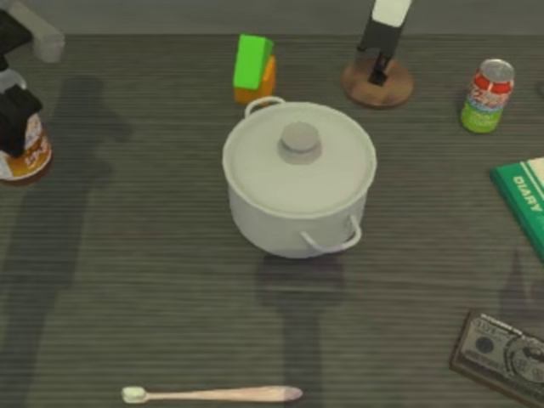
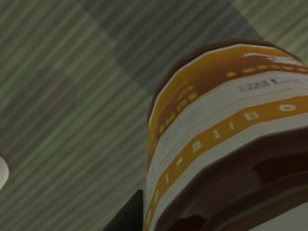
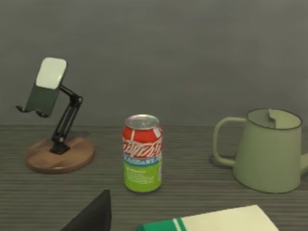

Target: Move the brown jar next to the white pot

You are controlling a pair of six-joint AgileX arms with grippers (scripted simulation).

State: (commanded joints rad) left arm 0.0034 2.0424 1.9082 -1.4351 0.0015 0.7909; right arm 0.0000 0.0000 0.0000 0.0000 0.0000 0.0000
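The left arm [image 1: 30, 34] shows at the table's far left as a rounded, pale grey-white link joined to glossy black housings. The left gripper [image 1: 17, 119] is a blocky black shape. In the right wrist view, a dark, matte, wedge-shaped finger [image 3: 94, 214] shows, without visible markings.

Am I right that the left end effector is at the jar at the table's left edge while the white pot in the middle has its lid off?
Not quite: the top view shows the white pot with its lid on. The rest holds: the left end effector is at the jar at the left edge.
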